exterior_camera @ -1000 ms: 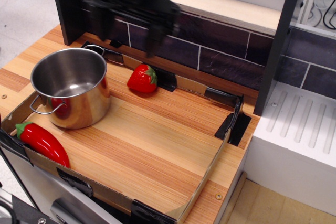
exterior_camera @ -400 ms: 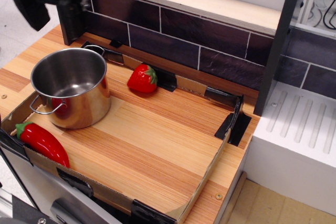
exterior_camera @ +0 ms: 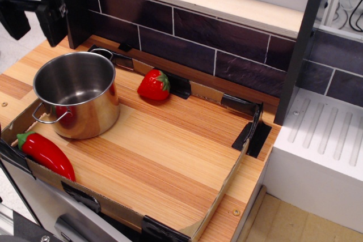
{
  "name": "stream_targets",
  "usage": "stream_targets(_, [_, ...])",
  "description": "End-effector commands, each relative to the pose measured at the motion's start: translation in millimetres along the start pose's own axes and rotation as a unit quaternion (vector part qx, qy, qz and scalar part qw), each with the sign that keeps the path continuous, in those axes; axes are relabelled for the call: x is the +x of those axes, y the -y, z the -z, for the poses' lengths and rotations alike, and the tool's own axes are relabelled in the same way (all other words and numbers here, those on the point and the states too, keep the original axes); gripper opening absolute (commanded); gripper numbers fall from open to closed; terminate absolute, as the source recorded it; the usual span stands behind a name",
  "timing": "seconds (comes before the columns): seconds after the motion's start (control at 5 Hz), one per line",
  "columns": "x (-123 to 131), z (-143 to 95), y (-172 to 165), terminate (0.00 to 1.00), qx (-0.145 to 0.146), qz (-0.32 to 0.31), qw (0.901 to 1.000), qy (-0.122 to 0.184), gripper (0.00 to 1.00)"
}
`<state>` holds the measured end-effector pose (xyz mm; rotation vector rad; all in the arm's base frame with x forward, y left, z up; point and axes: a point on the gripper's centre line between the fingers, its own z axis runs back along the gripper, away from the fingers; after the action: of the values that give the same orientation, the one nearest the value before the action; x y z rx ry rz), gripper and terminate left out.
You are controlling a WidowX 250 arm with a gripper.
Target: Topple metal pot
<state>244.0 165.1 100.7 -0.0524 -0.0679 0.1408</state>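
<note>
The metal pot (exterior_camera: 79,97) is a shiny steel cylinder with thin wire loop handles. It stands upright and empty at the left of the wooden board (exterior_camera: 164,151), with one handle toward the front left. My black gripper (exterior_camera: 33,24) hangs at the top left corner, above and behind the pot, apart from it. Its two dark fingers stand apart, so it is open and empty. Its upper part is cut off by the frame edge.
A toy strawberry (exterior_camera: 154,85) lies behind and right of the pot near the tiled back wall (exterior_camera: 227,38). A red pepper (exterior_camera: 45,154) lies at the front left corner. A low cardboard rim (exterior_camera: 227,188) edges the board. A white drainer (exterior_camera: 323,134) stands at the right.
The arm has swung from above the strawberry at the top middle over to the far top left, then dropped slightly. The pot, the strawberry and the pepper have not moved.
</note>
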Motion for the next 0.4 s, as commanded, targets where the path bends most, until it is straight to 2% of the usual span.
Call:
stream_targets(0.0, [-5.1, 13.1, -10.3, 0.0, 0.005, 0.014, 0.9999, -0.001, 1.0])
stream_targets(0.2, [-6.7, 29.1, -7.2, 0.0, 0.008, 0.022, 0.9997, -0.003, 1.0])
